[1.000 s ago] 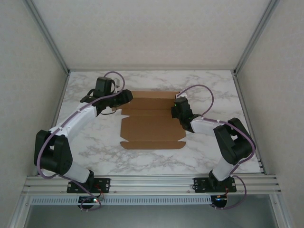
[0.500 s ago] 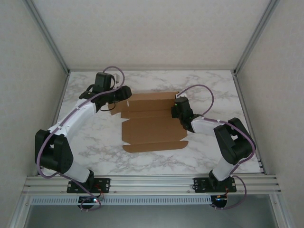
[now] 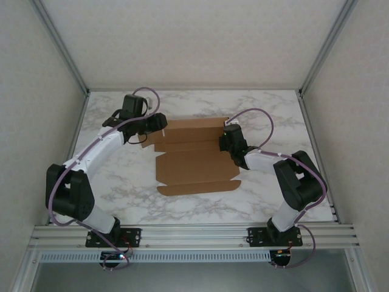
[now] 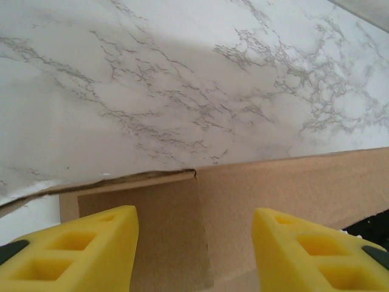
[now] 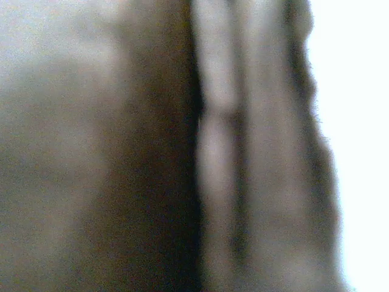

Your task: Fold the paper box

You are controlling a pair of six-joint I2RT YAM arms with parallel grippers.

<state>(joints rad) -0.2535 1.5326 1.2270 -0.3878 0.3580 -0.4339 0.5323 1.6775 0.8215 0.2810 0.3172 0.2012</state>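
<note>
The left arm (image 3: 91, 159) is reaching from its base at the near left across the marble table (image 3: 130, 182) toward the far left corner of the box (image 3: 194, 165). The left gripper (image 3: 159, 123) is hovering right at that corner, pointing to the right. In its wrist view the two yellow fingers (image 4: 85, 252) are standing well apart, about half spread, with nothing pinched between them. Beyond them a brown flap of the box (image 4: 292, 182) is in view, with a thin shadow showing under the left part of its far edge and a short slit running down from that edge between the fingers. In the middle of the table the box is lying as a partly folded die-cut sheet with its far side raised, with creases running left to right, a narrow flap along its near edge and small tabs sticking out on its left side. The right gripper (image 3: 228, 141) is sitting at the right edge of the sheet, about level with the far crease and pointing left and away, slanting down. Its jaws are closed tight, and I cannot tell whether any cardboard is caught in them. Its wrist view is giving a close brown blur, too soft to read. The right arm (image 3: 295, 182) is bending back to its base at the near right.
</note>
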